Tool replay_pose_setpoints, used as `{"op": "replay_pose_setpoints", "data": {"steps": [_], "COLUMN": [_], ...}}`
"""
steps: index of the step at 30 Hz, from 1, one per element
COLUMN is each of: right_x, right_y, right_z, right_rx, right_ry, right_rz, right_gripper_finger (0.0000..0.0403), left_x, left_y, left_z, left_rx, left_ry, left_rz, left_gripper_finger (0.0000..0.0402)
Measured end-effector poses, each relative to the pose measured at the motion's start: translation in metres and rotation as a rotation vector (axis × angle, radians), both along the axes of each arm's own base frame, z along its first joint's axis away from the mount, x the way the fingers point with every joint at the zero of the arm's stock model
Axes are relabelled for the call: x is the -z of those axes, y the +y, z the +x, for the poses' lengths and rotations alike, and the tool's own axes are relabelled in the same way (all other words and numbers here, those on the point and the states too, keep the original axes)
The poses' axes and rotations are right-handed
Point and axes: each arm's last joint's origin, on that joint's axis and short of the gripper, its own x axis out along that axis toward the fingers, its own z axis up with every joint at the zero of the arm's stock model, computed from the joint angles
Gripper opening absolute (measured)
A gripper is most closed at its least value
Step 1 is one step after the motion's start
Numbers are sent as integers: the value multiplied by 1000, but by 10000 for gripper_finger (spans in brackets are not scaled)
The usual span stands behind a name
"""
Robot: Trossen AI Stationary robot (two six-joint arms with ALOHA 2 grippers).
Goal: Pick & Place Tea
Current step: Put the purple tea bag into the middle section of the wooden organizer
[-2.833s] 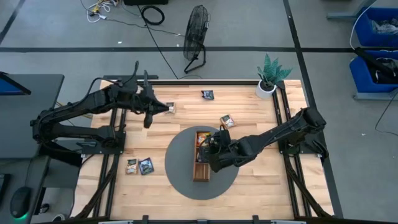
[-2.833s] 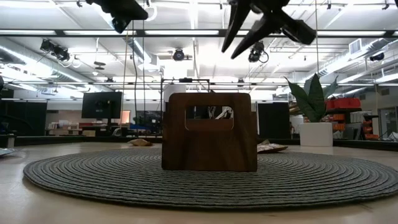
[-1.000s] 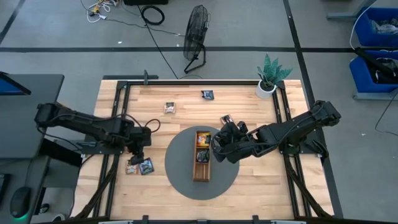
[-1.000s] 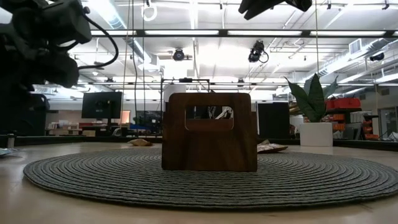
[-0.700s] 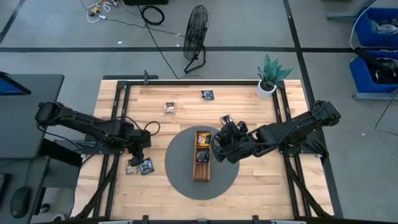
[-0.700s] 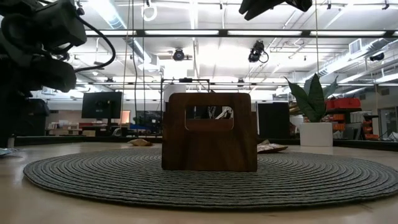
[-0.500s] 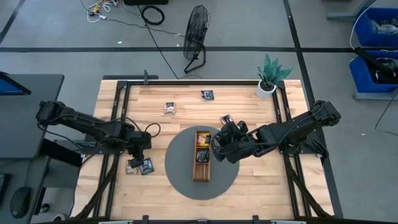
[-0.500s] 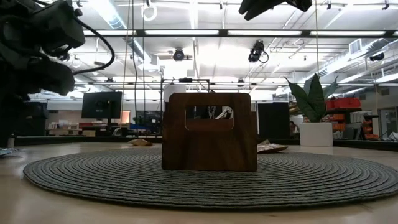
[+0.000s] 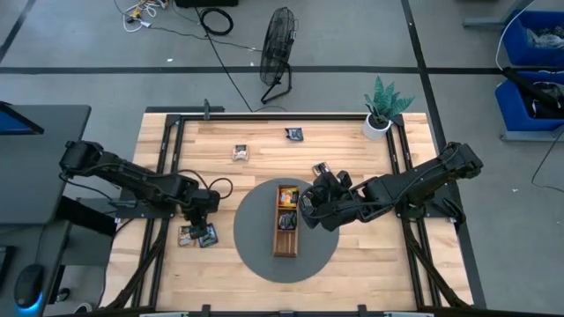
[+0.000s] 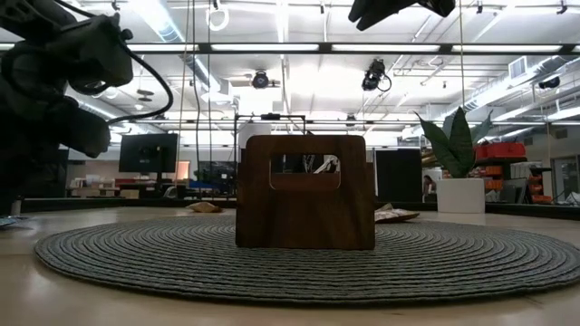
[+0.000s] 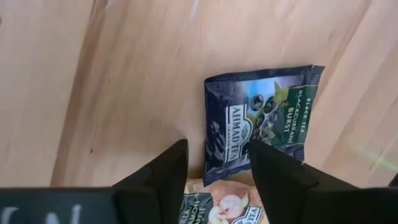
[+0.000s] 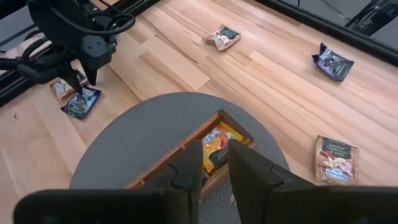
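Pale wood table point(image 9: 352, 273), round grey mat point(image 9: 251, 251) at centre carrying a narrow wooden tray point(image 9: 285, 239); orange sachets point(image 9: 287, 196) in its upper compartment. Left gripper point(image 9: 201, 231) low at lower left of the high view, fingers parted, straddling the edge of a dark blue sachet point(image 11: 258, 118) lying flat; a tan sachet point(image 9: 186, 233) touches it. Nothing gripped. Right gripper point(image 12: 212, 163) hovers above the tray, fingers narrowly apart, empty. More sachets lie near the table's upper edge point(image 9: 240, 152), point(image 9: 294, 134).

The dark blue sachet point(image 11: 258, 121) carries the brand "AHMAD TEA" in a framed label, with "BLACKCURRANT BURST" printed along one edge. Print on the pale sachet point(image 11: 227, 208) beside it is partly hidden and cannot be read.
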Motion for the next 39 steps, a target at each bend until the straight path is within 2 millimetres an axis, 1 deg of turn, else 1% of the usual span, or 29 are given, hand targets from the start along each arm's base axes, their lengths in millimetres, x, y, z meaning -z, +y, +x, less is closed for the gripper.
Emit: {"op": "replay_pose_setpoints", "data": {"steps": [4, 9, 11, 14, 20, 27, 33, 39], "right_x": [0, 0, 0, 0, 0, -1, -3, -6], "right_y": [-1, -2, -4, -5, -7, -12, -18, -24], "right_z": [0, 1, 1, 1, 2, 4, 9, 16], "right_rx": [13, 25, 29, 34, 53, 88, 108, 113], "right_ry": [-7, -10, -10, -11, -20, -35, -71, -119], "right_rz": [-18, -20, -19, -18, -4, 14, 33, 76], "right_gripper_finger": [84, 84, 84, 84, 84, 84, 84, 84], "left_x": [1, 2, 1, 0, -1, -6, -26, -61], "left_y": [0, 0, -1, -1, 4, 8, 11, 18], "left_z": [1, 3, 8, 11, 16, 22, 40, 65], "left_rx": [5, 9, 11, 7, -87, -140, -170, -206], "left_ry": [-17, -45, -106, -139, -153, -174, -257, -401], "left_rz": [9, 16, 20, 22, 9, -16, -37, -48], "left_gripper_finger": [128, 46, 17, 14, 7, 5, 4, 4]}}
